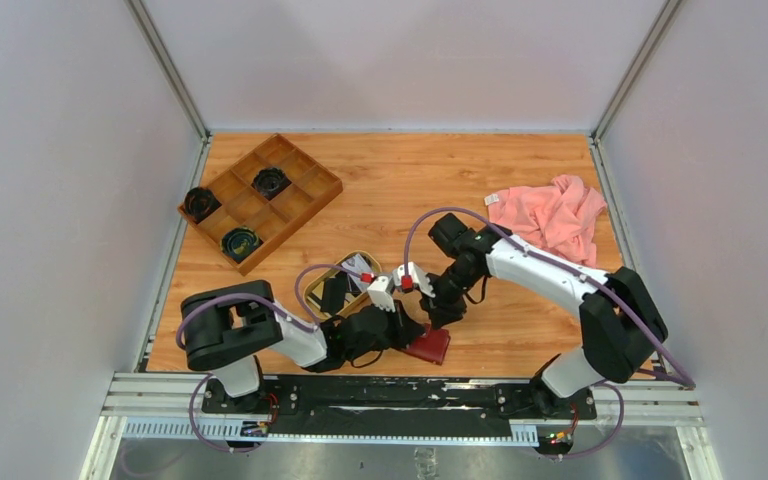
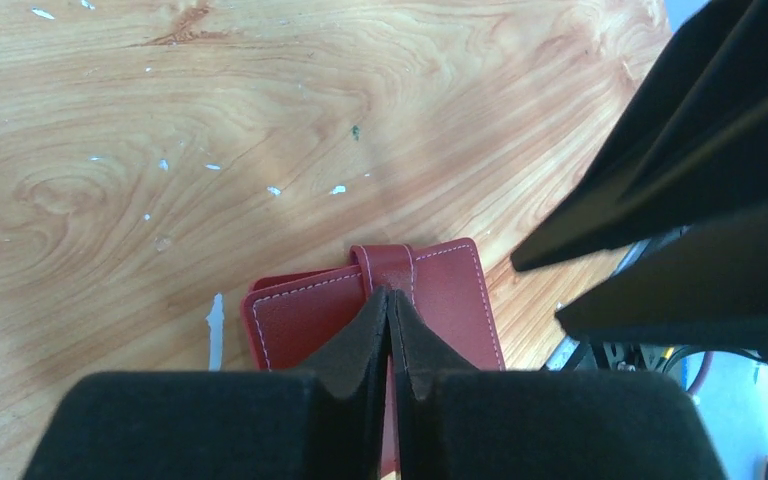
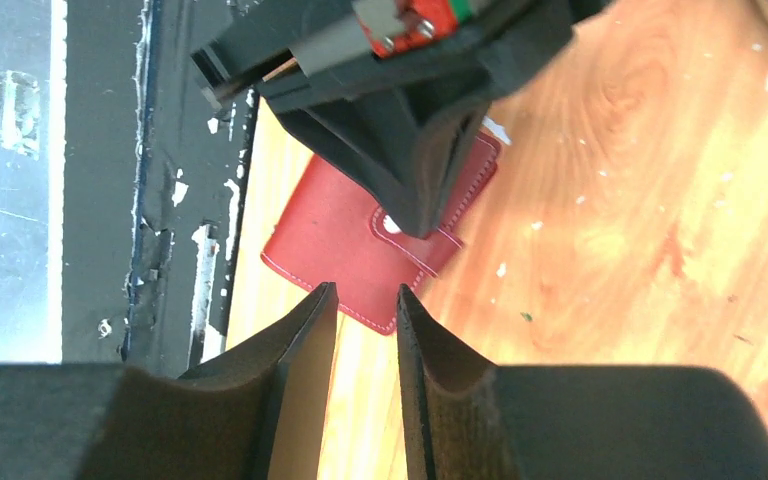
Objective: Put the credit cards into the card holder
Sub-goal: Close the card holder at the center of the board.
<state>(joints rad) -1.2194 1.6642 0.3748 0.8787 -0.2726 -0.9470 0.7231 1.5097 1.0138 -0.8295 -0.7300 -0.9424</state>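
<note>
- Top view: the card holder [image 1: 433,347] lies flat on the table [image 1: 520,180] near its front edge, where both arms meet; cards [image 1: 359,265] sit in the oval tray [image 1: 311,288] just behind.
- Left wrist view: the left gripper [image 2: 388,300] has its fingers pressed together, with the tips on the card holder's snap tab [image 2: 390,262].
- Right wrist view: the right gripper [image 3: 365,297] hovers over the card holder, fingers slightly apart and clear of it.

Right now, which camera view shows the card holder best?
Right wrist: the card holder lies closed, most of its red face and snap tab visible. Left wrist: half hidden behind the left gripper; top view: small and partly hidden.
</note>
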